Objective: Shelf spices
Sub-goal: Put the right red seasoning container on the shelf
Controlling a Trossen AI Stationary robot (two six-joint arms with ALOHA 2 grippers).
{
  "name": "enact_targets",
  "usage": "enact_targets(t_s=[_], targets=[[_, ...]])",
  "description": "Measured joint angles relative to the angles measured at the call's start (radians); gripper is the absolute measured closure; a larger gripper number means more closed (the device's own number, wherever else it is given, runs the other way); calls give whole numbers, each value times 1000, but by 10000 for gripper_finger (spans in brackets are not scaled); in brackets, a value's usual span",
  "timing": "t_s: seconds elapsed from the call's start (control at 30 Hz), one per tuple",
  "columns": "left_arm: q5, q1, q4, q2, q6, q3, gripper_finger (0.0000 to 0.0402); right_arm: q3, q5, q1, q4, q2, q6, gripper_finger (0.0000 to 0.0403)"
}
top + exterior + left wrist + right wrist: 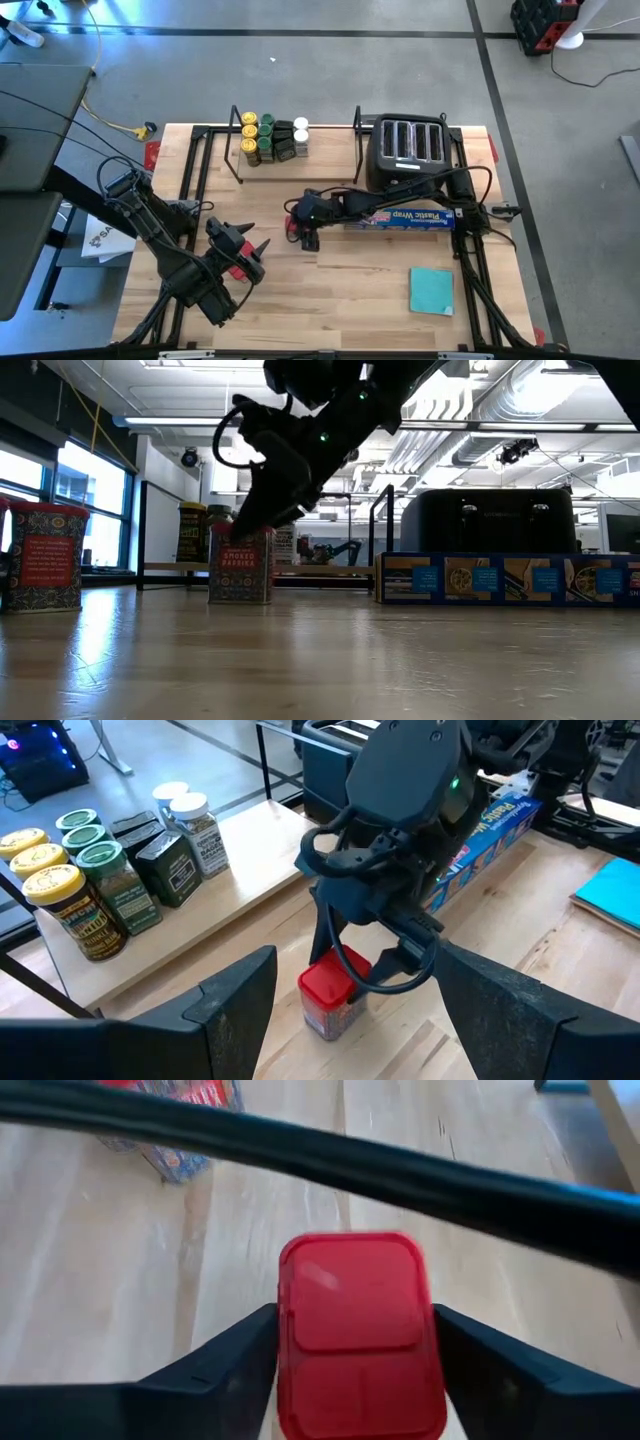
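A red-lidded square spice tin stands upright on the table in front of the shelf. My right gripper reaches it from the table's right and is closing on it. The shelf, a black rod rack with a wooden floor, stands at the far side. On its left part stand several spices with yellow, green, black and white tops. My left gripper hovers open near the table's left front, with nothing between its fingers. A second red tin stands on the table near it. My right gripper is closing on the red tin between its two fingers, one at each opposite side wall just below the lid. The fingers slant down from above and from the table's right. The tin stands upright with its base on the table.
A black four-slot toaster stands at the far right. A long blue plastic-wrap box lies in front of it, under my right arm. A flat teal square lies at the near right. The shelf's right part shows bare wood.
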Motion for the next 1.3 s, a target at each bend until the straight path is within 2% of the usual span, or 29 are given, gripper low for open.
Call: enact_targets(t_s=[0.17,0.3,0.43,0.6,0.7,0.87,0.97,1.13,1.23,1.3], targets=[[-1,0,0,0,0,0,133,0,-10,-2,9,0,-6,199],[3,0,2,0,0,0,133,0,-14,-8,-32,-26,-55,200],[7,-2,2,0,0,0,133,18,10,-47,-135,-122,-134,201],[7,-2,5,0,0,0,133,21,47,-167,-253,-285,-226,238],[4,-2,5,0,0,0,133,21,-23,-275,-289,-367,-236,256],[-3,-2,4,0,0,0,133,18,-271,-405,-364,-422,-251,265],[-3,-2,5,0,8,0,133,18,-352,-390,-419,-423,-304,265],[-7,-2,17,0,16,0,133,18,-356,-229,-455,-349,-324,264],[-14,-2,20,3,17,0,133,18,-320,-133,-421,-257,-312,264],[-14,-2,19,11,18,0,133,18,-249,-91,-404,-181,-307,264]])
